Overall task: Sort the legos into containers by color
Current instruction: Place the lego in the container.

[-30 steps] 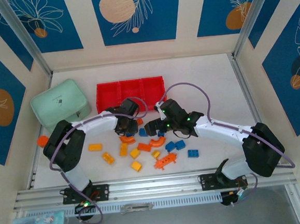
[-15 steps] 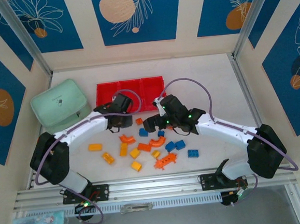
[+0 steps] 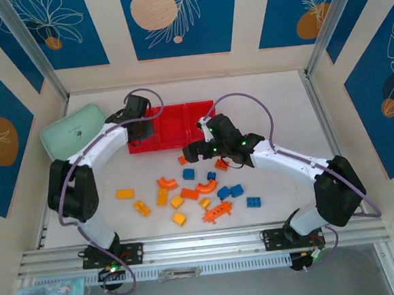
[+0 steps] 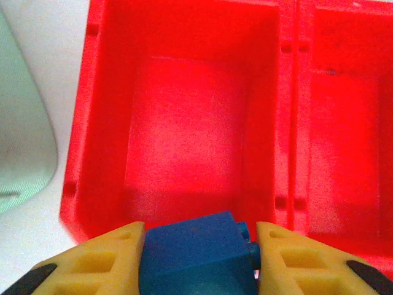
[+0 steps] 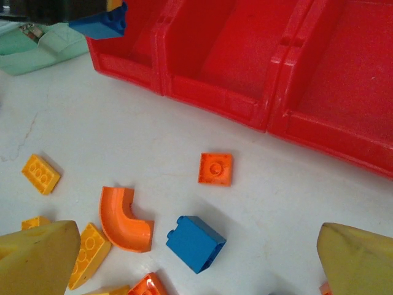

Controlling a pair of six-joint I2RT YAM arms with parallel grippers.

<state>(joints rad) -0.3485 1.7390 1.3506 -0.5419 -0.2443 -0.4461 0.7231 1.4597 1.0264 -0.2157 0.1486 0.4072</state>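
Bright even light, soft shadows, slightly blurred wrist close-ups

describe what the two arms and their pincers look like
White links with black joints and bases on the left arm and right arm. A purplish-grey cable runs along each. Small green lights glow near the right wrist. The pincer fingers are yellow.

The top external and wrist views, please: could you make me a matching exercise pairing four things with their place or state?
Things
1. blue brick above the red tray corner
2. right gripper
3. mint green box
4. orange arch brick

Places or states
A. lying loose in front of the tray
B. jaws wide open, empty
C. held in the left gripper
D. left of the tray

Pairs: 1-C, 2-B, 3-D, 4-A
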